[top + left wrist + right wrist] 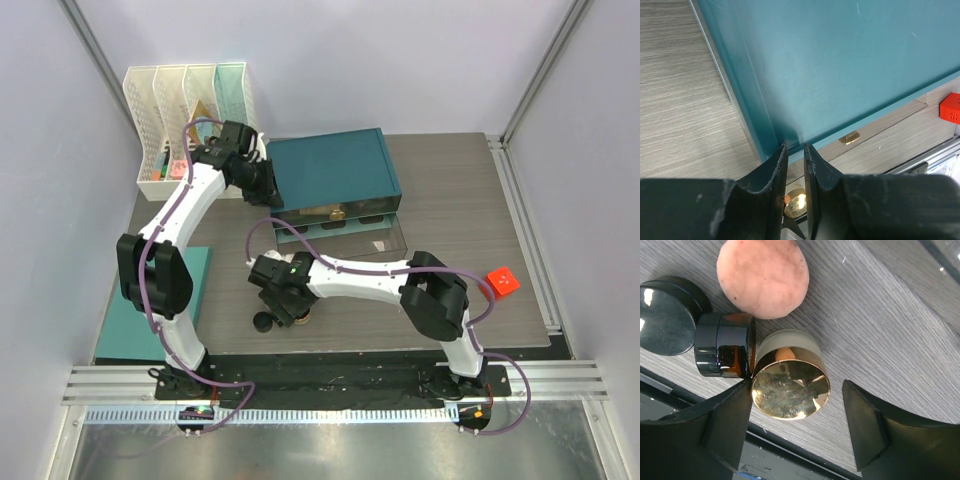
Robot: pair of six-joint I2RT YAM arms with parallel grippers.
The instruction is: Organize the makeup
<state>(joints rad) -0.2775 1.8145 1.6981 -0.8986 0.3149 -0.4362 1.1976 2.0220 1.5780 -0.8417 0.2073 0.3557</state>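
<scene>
Three pieces at least lie loose in front of the box: gold jar, black jar and pink compact. Its drawer stands open and holds a few unidentifiable items. Your right gripper straddles the gold jar wide open, gripping nothing. Your left gripper is nearly closed at the box's corner; it holds nothing.

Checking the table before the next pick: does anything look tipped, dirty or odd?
Yes. The small black jar seems to lie on its side against the gold-lidded jar, which sits inside the open right tool. The round pink blush shows dark specks.
</scene>
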